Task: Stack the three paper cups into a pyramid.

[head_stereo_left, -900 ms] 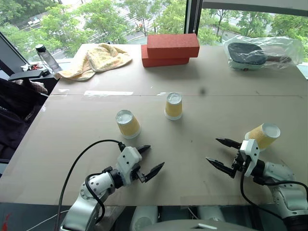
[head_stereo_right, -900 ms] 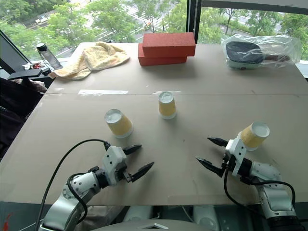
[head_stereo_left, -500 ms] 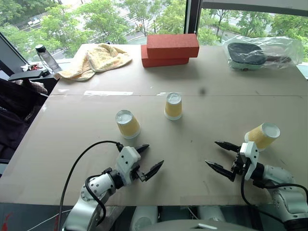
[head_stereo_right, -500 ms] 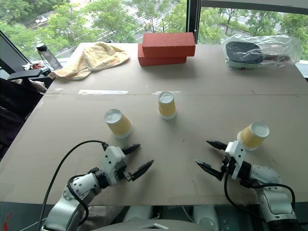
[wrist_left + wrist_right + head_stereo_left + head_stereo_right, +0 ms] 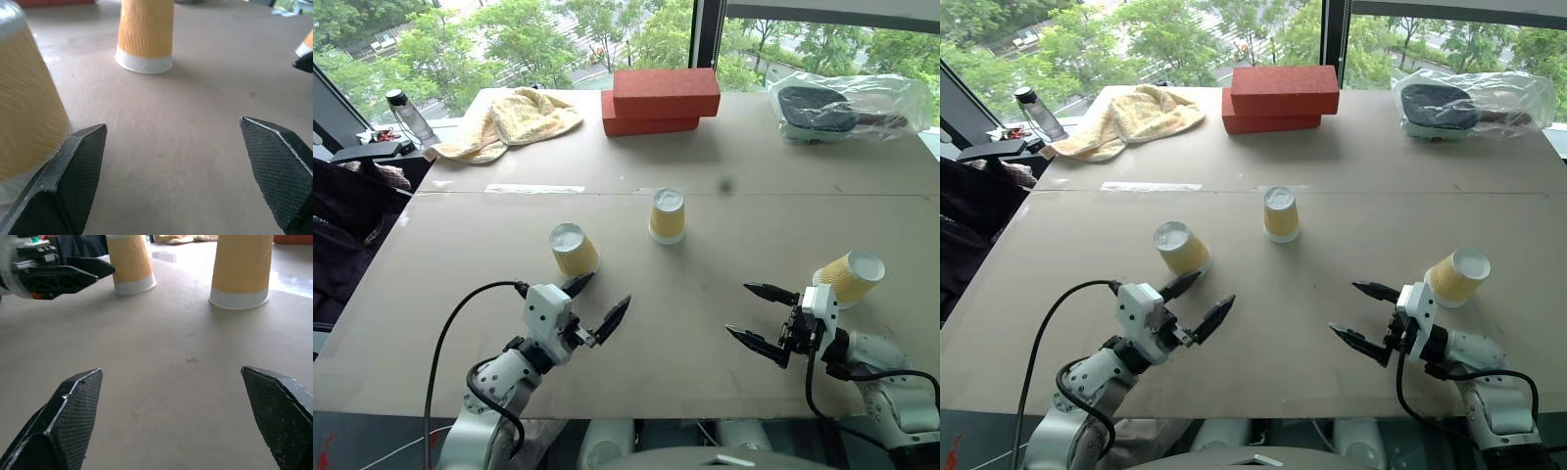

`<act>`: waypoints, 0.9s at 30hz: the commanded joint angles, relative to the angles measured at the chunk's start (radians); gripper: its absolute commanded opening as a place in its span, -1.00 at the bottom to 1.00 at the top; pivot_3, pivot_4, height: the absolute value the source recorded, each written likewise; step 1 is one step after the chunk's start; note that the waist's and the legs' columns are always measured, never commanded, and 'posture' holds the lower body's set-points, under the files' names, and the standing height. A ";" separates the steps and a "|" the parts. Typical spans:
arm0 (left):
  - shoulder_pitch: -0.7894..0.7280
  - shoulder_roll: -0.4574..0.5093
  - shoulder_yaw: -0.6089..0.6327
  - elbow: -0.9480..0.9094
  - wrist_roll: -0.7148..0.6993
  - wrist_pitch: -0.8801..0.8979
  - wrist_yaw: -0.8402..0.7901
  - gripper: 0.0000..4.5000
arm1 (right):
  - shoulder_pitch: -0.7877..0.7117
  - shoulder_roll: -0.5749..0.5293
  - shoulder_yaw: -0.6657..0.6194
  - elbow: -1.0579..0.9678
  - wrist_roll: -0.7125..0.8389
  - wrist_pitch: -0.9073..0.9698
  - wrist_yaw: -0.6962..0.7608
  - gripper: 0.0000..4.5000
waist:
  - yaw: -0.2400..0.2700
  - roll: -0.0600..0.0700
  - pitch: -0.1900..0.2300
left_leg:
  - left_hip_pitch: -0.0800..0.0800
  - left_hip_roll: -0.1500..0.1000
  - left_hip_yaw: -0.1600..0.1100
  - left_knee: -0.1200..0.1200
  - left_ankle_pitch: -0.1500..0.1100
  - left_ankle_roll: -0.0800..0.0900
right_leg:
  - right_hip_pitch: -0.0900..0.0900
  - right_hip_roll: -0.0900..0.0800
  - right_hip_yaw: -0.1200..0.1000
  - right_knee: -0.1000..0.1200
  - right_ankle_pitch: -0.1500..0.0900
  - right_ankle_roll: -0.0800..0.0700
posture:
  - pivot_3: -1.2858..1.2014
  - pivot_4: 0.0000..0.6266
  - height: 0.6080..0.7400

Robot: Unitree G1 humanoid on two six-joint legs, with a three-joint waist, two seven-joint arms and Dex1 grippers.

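- The three paper cups stand upside down and well apart on the cardboard-covered table [image 5: 460, 235]: the left cup [image 5: 574, 251] near the left gripper, the middle cup [image 5: 667, 215] farther back at the centre, the right cup [image 5: 849, 276] just beyond the right gripper. No pyramid is begun.
- Judged by look, they are light, thin-walled and easily crushed or tipped; the ribbed sides should give some friction. A gentle pinch across the mid-wall, below the white base that faces up, seems the safest hold.
- The left gripper [image 5: 597, 304] has its jaws spread wide and holds nothing; one fingertip [image 5: 80, 156] lies just beside the left cup's wall. Whether it touches I cannot tell.
- The right gripper [image 5: 759, 315] is likewise spread wide and empty, pointing toward the table's centre, away from the right cup.
- Farther back lie a yellow towel [image 5: 509, 119], two stacked red bricks [image 5: 661, 100], a bagged dark object [image 5: 847, 103] and, at the left edge, a bottle [image 5: 406, 116].
- All of these sit well clear of the cups; nothing blocks the bare surface between them.
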 commanded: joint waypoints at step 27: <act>-0.200 -0.017 0.082 0.075 0.116 0.100 0.213 0.98 | -0.066 0.002 0.016 -0.151 0.059 0.077 -0.036 1.00 | 0.000 -0.001 0.000 | 0.000 -0.001 -0.001 0.001 0.000 0.000 | 0.001 0.005 -0.001 0.000 0.000 0.000 | 0.03 -0.52 0.85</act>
